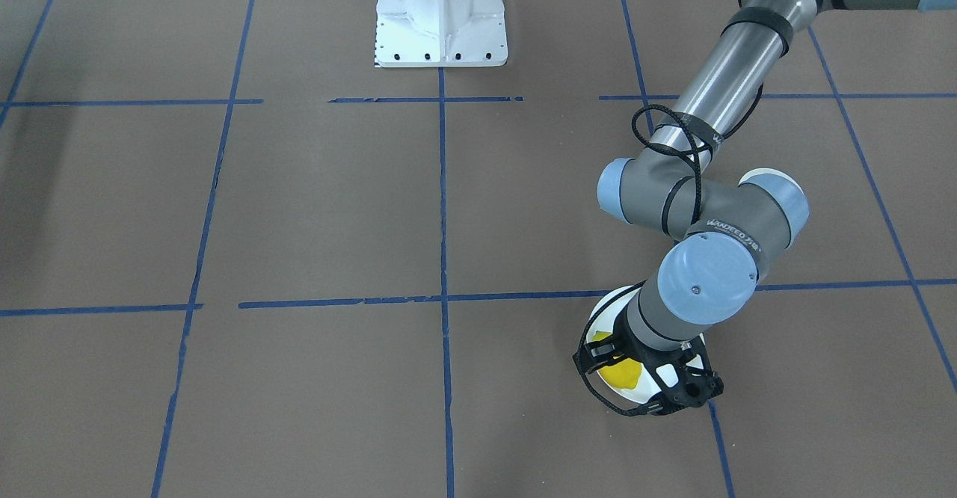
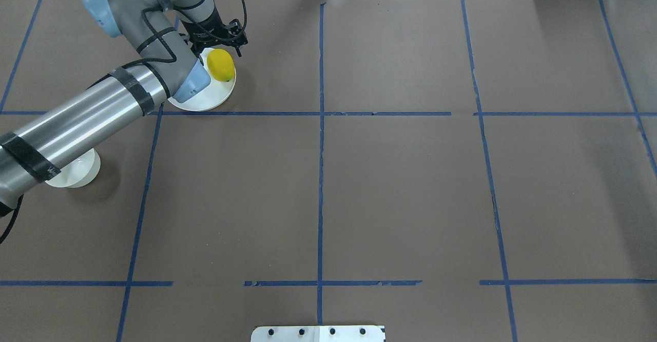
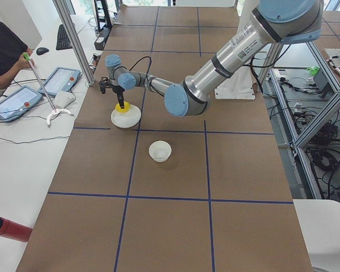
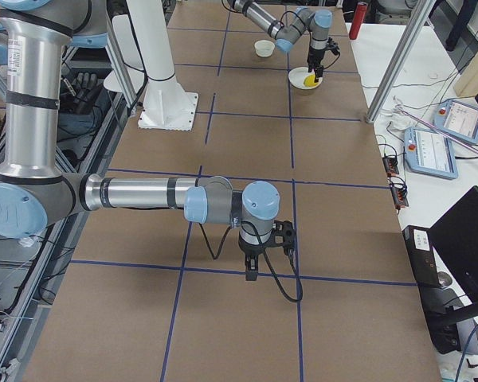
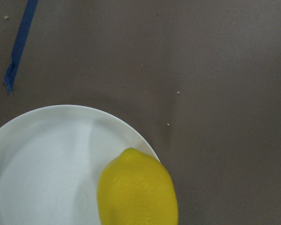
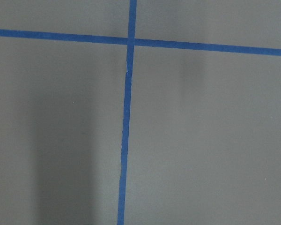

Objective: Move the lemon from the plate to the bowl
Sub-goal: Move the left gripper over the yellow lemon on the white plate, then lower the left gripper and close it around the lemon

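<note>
The yellow lemon (image 2: 221,64) lies on the right part of the white plate (image 2: 203,100), at the table's far left. My left gripper (image 2: 218,44) is low over the lemon, and its black jaws look open on either side of it. The left wrist view shows the lemon (image 5: 138,192) close, resting on the plate (image 5: 42,164), with no fingers in frame. The small white bowl (image 2: 77,170) stands nearer the robot, partly hidden under my left arm, and shows fully in the exterior left view (image 3: 160,151). My right gripper (image 4: 255,267) hangs over bare table, and it is open.
The white robot pedestal (image 1: 441,16) stands at the table's middle rear edge. Blue tape lines divide the brown table top (image 2: 400,193). Beyond the far edge are an operator (image 3: 3,51), tablets, a metal post (image 3: 73,39) and a red cylinder (image 3: 8,229).
</note>
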